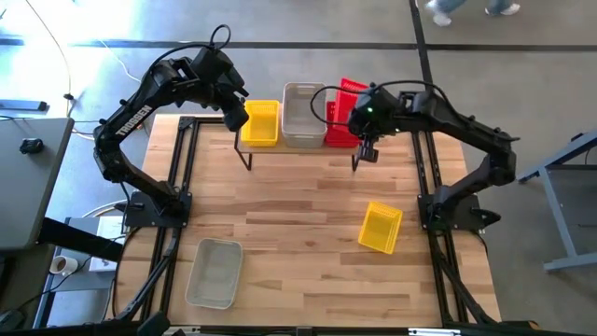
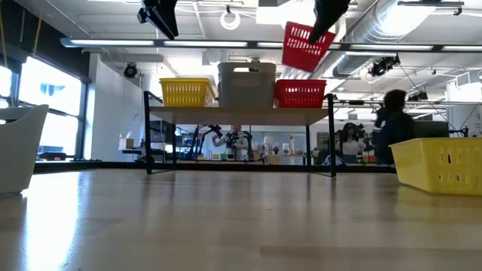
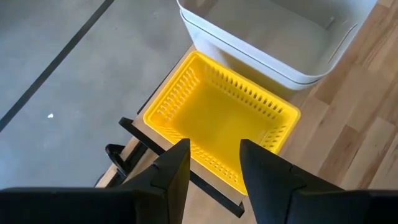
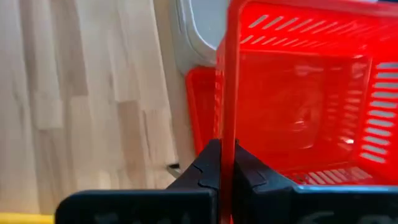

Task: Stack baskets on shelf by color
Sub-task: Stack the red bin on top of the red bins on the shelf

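The shelf [image 2: 241, 112] stands at the table's far middle, carrying a yellow basket [image 1: 260, 123], a grey-white basket [image 1: 301, 115] and a red basket [image 2: 300, 92] side by side. My right gripper [image 4: 222, 165] is shut on a second red basket [image 2: 304, 46], lifted above the red one on the shelf. My left gripper [image 3: 214, 165] hovers open over the shelf's yellow basket [image 3: 221, 121] and touches nothing. Another yellow basket [image 1: 381, 227] and another grey-white basket [image 1: 215, 273] rest on the tabletop. My right gripper pinches one side wall of the red basket at its rim [image 4: 228, 124] between the two fingers, coming from above. The basket is lifted clear and hangs tilted below the fingers [image 2: 320, 30], over the red basket on the shelf [image 4: 202, 102].
The loose yellow basket [image 2: 440, 162] sits toward the table's right side, the loose grey-white one [image 2: 19, 147] near the left front corner. Bare wood lies between them and in front of the shelf. People show in the room beyond [image 2: 395, 124].
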Robot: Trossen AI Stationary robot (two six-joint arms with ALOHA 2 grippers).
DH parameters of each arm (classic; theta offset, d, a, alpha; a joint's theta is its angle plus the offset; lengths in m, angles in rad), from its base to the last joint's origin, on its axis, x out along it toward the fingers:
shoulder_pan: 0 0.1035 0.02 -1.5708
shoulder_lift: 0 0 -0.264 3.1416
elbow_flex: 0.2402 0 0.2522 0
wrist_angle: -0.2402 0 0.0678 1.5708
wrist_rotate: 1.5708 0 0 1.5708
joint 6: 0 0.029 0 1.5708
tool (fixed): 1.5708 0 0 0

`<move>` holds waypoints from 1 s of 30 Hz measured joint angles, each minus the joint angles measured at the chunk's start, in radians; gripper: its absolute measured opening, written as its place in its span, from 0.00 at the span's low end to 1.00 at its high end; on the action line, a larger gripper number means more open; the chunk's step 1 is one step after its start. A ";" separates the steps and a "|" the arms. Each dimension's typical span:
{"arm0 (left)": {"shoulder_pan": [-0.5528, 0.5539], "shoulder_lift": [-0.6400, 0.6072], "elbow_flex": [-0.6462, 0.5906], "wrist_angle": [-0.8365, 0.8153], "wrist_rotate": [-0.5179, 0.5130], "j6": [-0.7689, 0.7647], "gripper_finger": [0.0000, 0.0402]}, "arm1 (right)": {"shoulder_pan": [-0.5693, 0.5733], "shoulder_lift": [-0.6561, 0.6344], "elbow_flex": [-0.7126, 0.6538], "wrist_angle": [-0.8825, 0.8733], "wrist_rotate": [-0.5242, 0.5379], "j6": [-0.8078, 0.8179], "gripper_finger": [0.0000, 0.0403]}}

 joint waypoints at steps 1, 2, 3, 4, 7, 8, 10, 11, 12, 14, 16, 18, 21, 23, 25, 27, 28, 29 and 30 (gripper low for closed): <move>0.000 0.000 0.000 0.000 0.000 0.000 0.32 | -0.011 0.011 0.000 -0.003 -0.001 -0.018 0.00; 0.000 0.000 0.000 0.000 0.000 0.000 0.32 | -0.017 0.021 0.000 -0.007 -0.004 -0.036 0.00; 0.000 0.000 0.000 0.000 0.001 0.000 0.32 | -0.023 0.031 0.000 -0.010 -0.010 -0.051 0.00; 0.000 0.000 0.000 0.000 0.001 0.000 0.32 | -0.028 0.040 0.000 -0.015 -0.022 -0.063 0.00; 0.000 0.000 0.000 0.000 0.001 0.000 0.32 | -0.035 0.072 0.000 -0.022 -0.036 -0.077 0.00; 0.000 0.000 0.000 0.000 0.002 -0.001 0.32 | -0.035 0.081 0.000 -0.024 -0.035 -0.078 0.00; 0.000 0.000 0.000 0.000 0.002 -0.011 0.32 | -0.035 0.097 0.000 -0.029 -0.034 -0.082 0.00; 0.000 0.000 0.000 0.000 0.002 -0.021 0.32 | -0.035 0.103 0.000 -0.034 -0.032 -0.087 0.00; 0.000 0.000 0.000 0.000 0.002 -0.028 0.32 | -0.035 0.110 0.000 -0.042 -0.027 -0.093 0.00; 0.000 0.000 0.000 0.000 0.002 -0.043 0.32 | -0.036 0.121 0.000 -0.048 -0.015 -0.096 0.00; 0.000 0.000 0.000 0.000 0.002 -0.046 0.32 | -0.041 0.129 0.000 -0.062 -0.014 -0.096 0.00; 0.000 0.000 0.000 0.000 0.002 -0.046 0.32 | -0.049 0.134 0.000 -0.067 -0.012 -0.098 0.00; 0.000 0.000 0.000 0.000 0.002 -0.053 0.32 | -0.061 0.140 0.000 -0.075 -0.012 -0.106 0.00; 0.000 0.000 0.000 0.000 0.002 -0.053 0.32 | -0.068 0.142 0.000 -0.075 -0.015 -0.109 0.00; 0.000 0.000 0.000 0.000 0.002 -0.053 0.32 | -0.078 0.143 0.000 -0.075 -0.031 -0.120 0.00; 0.000 0.000 0.000 0.000 0.002 -0.055 0.32 | -0.084 0.143 0.000 -0.076 -0.034 -0.122 0.00; 0.000 0.000 0.000 0.000 0.002 -0.056 0.32 | -0.087 0.143 0.000 -0.077 -0.035 -0.122 0.00; 0.000 0.000 0.000 0.000 0.002 -0.055 0.32 | -0.087 0.143 0.000 -0.079 -0.036 -0.122 0.00; 0.000 0.000 0.000 0.000 0.002 -0.054 0.32 | -0.087 0.143 0.000 -0.080 -0.041 -0.123 0.00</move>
